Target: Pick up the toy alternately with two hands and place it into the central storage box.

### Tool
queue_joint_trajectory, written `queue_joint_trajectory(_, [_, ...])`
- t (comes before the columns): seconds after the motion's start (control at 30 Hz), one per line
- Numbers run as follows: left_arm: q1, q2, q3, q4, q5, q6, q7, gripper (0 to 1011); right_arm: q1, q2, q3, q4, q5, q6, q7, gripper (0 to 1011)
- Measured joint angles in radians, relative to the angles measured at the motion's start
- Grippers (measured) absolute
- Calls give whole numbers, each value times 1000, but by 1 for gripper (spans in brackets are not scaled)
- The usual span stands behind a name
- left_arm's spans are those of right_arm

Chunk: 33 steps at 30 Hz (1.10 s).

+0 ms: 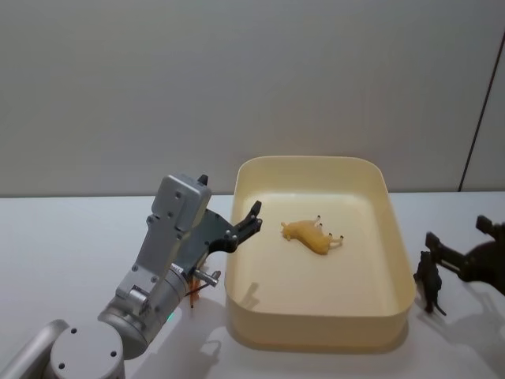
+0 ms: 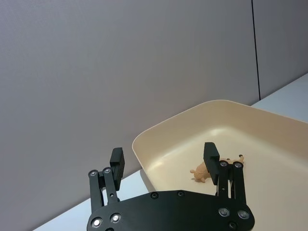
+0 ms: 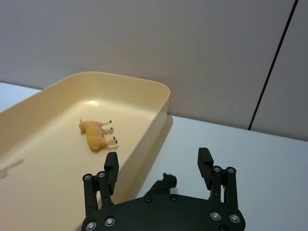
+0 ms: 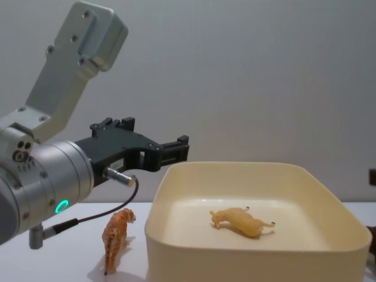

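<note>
Yellow toy animal [image 1: 312, 235]: pale yellow, four-legged with dark hooves. It is lying on its side on the floor of the central storage box [image 1: 398, 260], roughly mid-floor and toward the far wall, not touching any wall.

The box is a cream tub with rounded corners and smooth walls, sitting on the white counter [image 1: 63, 237]. The yellow toy is the sole item lying in it.

Orange tiger toy [image 4: 116, 235]: striped, standing upright on the counter just beside the box's left wall, under the left arm.

Black toy animal [image 1: 430, 284]: standing upright on the counter just outside the box's right wall.

Left gripper [image 1: 254, 219] is hovering at the box's left rim, tips pointing in over the box. Its fingers [image 2: 117, 159] are spreading wide and gripping nothing.

Right gripper [image 1: 456, 230] is hanging over the counter right of the box, just above the black toy. Its fingers [image 3: 204, 161] are also standing wide apart and empty. I cannot tell whether one is touching the black toy.
</note>
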Motion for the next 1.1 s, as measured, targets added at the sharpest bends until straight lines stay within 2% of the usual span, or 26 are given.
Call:
queue_joint_trajectory(0.27, [0,0,0,0,0,0,0,1001,-52,31,11,-15,-4,17,3,1001])
queue_joint_trajectory(0.53, [0,0,0,0,0,0,0,1001,-70,42,13,-6,-18,31,10,1001])
queue_joint_trajectory(0.87, [0,0,0,0,0,0,0,1001,-56,30,-2,31,-44,43,23,1001])
queue_joint_trajectory(1.1, [0,0,0,0,0,0,0,1002,-17,7,-21,81,-68,44,42,1001])
